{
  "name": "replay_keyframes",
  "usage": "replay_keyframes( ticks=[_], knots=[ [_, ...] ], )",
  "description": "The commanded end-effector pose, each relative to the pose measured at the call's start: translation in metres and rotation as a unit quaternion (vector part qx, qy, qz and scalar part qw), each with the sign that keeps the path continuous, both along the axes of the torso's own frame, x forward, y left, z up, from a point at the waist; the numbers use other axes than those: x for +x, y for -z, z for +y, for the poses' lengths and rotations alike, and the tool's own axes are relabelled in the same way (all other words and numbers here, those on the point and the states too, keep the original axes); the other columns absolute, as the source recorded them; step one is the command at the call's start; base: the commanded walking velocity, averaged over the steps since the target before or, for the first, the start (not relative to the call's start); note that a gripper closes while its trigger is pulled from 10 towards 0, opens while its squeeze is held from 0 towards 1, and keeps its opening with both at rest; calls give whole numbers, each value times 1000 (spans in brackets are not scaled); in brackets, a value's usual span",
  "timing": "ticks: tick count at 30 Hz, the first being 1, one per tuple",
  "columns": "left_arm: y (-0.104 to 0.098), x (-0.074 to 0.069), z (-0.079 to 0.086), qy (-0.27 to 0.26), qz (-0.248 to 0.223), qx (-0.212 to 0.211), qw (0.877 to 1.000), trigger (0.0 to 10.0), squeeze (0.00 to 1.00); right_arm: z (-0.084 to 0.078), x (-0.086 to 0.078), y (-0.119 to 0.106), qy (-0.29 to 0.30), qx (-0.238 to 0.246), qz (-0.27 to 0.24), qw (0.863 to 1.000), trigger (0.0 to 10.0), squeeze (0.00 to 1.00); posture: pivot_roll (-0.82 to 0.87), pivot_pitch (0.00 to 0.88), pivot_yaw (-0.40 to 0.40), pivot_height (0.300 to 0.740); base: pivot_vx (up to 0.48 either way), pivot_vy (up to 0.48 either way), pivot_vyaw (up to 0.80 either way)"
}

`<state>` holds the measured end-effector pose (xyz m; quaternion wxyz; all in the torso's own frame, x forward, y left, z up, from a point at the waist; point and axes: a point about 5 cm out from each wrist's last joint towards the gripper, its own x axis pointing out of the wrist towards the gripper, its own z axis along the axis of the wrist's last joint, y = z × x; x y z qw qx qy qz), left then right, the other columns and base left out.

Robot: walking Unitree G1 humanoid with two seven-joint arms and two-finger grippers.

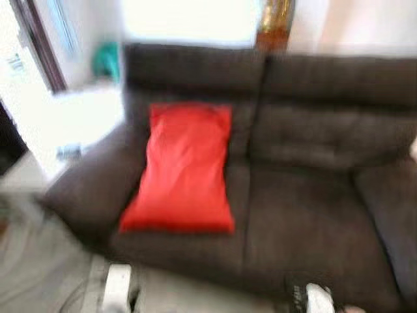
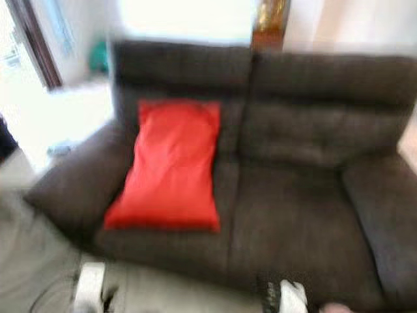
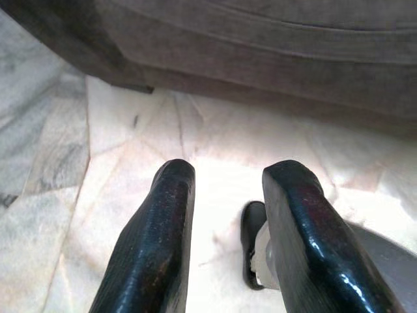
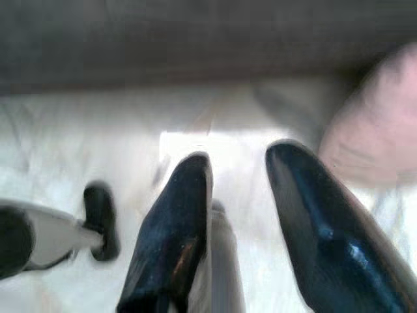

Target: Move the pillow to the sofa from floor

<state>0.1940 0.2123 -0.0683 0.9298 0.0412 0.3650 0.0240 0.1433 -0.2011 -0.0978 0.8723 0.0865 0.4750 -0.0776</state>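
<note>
A red pillow (image 1: 186, 166) lies on the left seat of the dark brown sofa (image 1: 306, 215), leaning up against its backrest. My two arms hang low in front of the sofa, the left arm (image 1: 117, 287) and the right arm (image 1: 314, 297) at the bottom edge of the head view. The left gripper (image 3: 231, 173) is open over the pale marble floor (image 3: 78, 163), close to the sofa's base (image 3: 260, 59), with nothing between its fingers. The right gripper (image 4: 241, 156) is open above the floor too, and a blurred pink shape (image 4: 374, 130) lies beside it. The head views are blurred.
Bright, sunlit floor lies left of the sofa, with a teal object (image 1: 105, 60) behind it. A brown wooden piece (image 1: 273, 23) rises behind the backrest. The sofa's right seat is bare. My right gripper (image 3: 251, 241) shows in the left wrist view.
</note>
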Motion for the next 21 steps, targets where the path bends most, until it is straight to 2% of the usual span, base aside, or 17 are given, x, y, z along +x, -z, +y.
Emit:
replay_keyframes(
  ticks=[1,12,21],
  knots=[
    [-7,12,-1,4,-19,0,1000,10000,0,-5,3,-2,4,-6,-6,1000,10000,0,29,0,-55,736,-292,0,0],
    [-6,11,-1,4,-18,1,1000,10000,0,-5,3,-2,4,-4,-12,1000,10000,0,29,0,-59,736,-282,0,0],
    [-6,9,0,-1,-25,-2,1000,10000,0,-4,1,-3,-2,2,-26,1000,10000,0,28,0,-62,736,0,0,0]
  ],
)
